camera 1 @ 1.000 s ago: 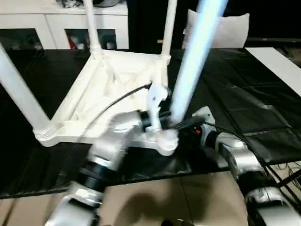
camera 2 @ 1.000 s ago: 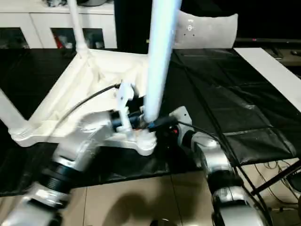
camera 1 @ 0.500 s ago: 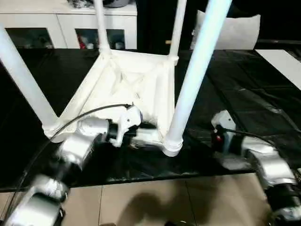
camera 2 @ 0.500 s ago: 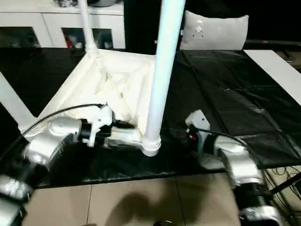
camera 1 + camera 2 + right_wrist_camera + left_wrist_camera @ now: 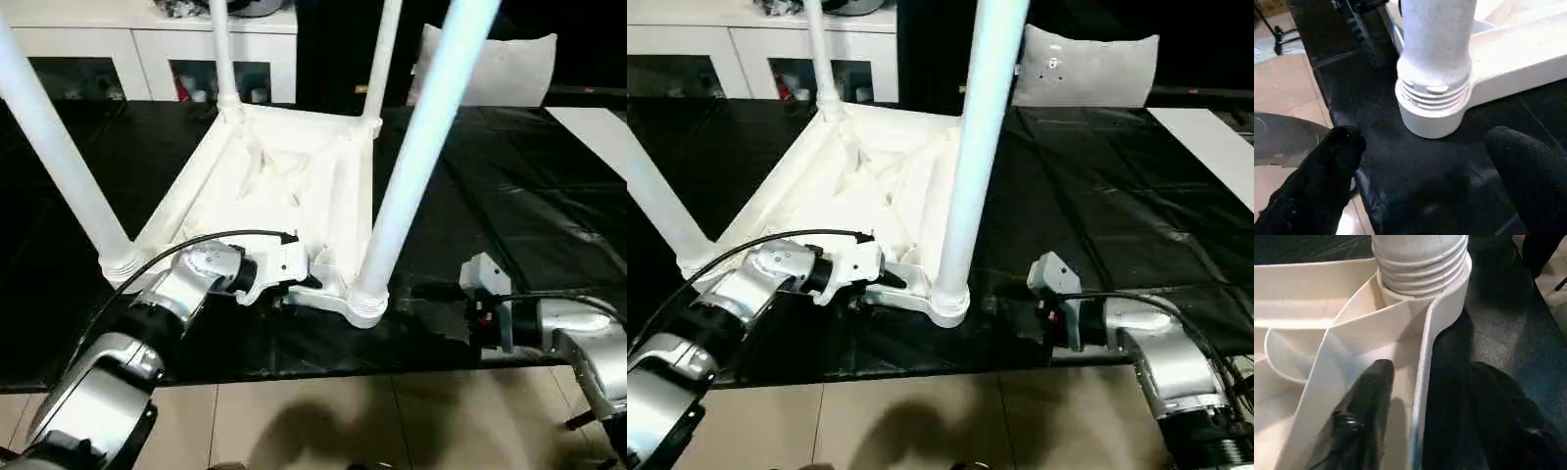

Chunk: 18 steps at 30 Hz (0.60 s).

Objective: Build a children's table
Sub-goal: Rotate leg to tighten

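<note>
On the black-covered work table (image 5: 509, 196) the left gripper (image 5: 1420, 396), half open, straddled the upturned tabletop's (image 5: 284, 171) rim and wanted a square, firm pinch beside the near leg (image 5: 416, 157), while the right gripper (image 5: 1422, 171) stood wide open and empty.

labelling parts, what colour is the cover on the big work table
Black, slightly shiny and creased: the work table cover, best in the right eye view.

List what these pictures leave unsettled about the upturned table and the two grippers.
- Tops of all four legs: cut off by the upper edge of both eye views.
- Tabletop top face: lies against the black cover, hidden.
- Left gripper: jaws straddle the tabletop's side wall in the left wrist view; whether they press it is unclear.
- Right gripper: jaws open, short of the near leg.
</note>
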### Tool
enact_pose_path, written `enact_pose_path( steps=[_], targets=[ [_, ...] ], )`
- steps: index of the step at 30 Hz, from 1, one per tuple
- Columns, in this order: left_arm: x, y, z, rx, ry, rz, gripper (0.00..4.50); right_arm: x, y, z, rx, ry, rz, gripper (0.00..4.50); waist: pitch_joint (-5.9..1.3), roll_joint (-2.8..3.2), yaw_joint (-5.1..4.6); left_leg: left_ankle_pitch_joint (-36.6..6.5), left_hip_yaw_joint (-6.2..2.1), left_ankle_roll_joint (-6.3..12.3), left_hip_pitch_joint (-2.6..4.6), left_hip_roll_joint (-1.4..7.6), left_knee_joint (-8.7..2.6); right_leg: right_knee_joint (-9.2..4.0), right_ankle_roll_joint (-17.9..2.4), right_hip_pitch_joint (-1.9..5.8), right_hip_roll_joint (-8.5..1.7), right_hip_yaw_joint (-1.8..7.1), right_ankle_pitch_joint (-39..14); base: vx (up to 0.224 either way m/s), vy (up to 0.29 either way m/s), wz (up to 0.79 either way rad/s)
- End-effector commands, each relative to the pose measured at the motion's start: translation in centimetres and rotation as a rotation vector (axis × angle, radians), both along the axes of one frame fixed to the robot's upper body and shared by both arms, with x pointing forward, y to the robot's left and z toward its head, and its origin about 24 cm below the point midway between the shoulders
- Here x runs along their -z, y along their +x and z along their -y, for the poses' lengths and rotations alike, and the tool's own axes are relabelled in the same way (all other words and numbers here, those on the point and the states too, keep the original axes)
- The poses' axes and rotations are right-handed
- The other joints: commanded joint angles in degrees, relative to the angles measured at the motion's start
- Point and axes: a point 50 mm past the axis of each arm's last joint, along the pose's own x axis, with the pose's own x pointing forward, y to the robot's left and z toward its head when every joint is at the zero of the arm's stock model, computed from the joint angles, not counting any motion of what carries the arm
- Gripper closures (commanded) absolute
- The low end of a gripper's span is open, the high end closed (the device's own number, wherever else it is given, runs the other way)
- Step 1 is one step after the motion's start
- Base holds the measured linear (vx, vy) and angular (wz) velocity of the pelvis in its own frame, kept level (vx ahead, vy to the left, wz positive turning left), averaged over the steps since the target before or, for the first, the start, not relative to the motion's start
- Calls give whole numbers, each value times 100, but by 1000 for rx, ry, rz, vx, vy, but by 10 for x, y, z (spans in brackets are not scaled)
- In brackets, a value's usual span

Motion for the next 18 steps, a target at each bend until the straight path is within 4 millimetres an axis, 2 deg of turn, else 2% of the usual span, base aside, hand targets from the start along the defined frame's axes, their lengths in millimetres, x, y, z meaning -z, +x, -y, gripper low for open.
enact_pose_path(
  steps=[1,2,5,9,10,11,13,14,15,18],
  targets=[
    [-3,3,1,17,10,13,229,-5,-1,2,-3,-3,7,0,-390,8,36,-786,28,449,-84,39,-359,-554,-215,429,-299,263,-2583,0,0,0],
    [-3,4,2,18,9,11,234,-5,-1,2,-3,-3,6,0,-391,15,44,-796,27,456,-68,45,-363,-571,-195,429,-299,247,-2607,0,0,0],
    [-2,4,2,24,7,7,252,-6,-1,1,-2,-1,3,0,-417,16,50,-668,-1,471,-90,78,-375,-510,-267,461,-308,246,-2285,0,0,0],
    [-2,6,3,16,12,11,285,-6,-1,-1,0,4,-1,0,-422,18,75,-552,-3,506,-95,96,-378,-475,-429,472,-318,251,-1974,0,0,0],
    [-2,7,3,15,16,12,285,-6,-1,-1,0,5,-2,0,-424,17,74,-560,-4,499,-96,98,-377,-474,-424,476,-324,251,-1983,0,0,0],
    [-1,8,3,16,31,18,306,-6,-1,-2,-2,8,-4,0,-416,33,78,-591,-5,486,-90,96,-380,-485,-410,474,-330,246,-2048,0,0,0],
    [-1,10,3,19,49,10,320,-8,-1,-2,-3,15,-4,0,-417,20,80,-621,-2,472,-88,80,-376,-508,-356,480,-326,237,-2142,0,0,0],
    [-1,10,4,19,52,7,326,-8,-1,-2,-3,18,-5,0,-407,33,84,-655,4,468,-76,76,-380,-532,-327,471,-321,233,-2232,0,0,0],
    [-1,10,4,20,57,-2,336,-9,-2,-2,-4,32,-7,0,-414,17,89,-649,-7,452,-84,81,-381,-520,-315,489,-333,234,-2222,0,0,0],
    [0,11,4,21,66,-21,363,-12,-3,-2,-6,63,-12,0,-414,23,95,-648,-12,456,-84,84,-384,-524,-314,489,-337,231,-2242,0,0,0]
  ],
)
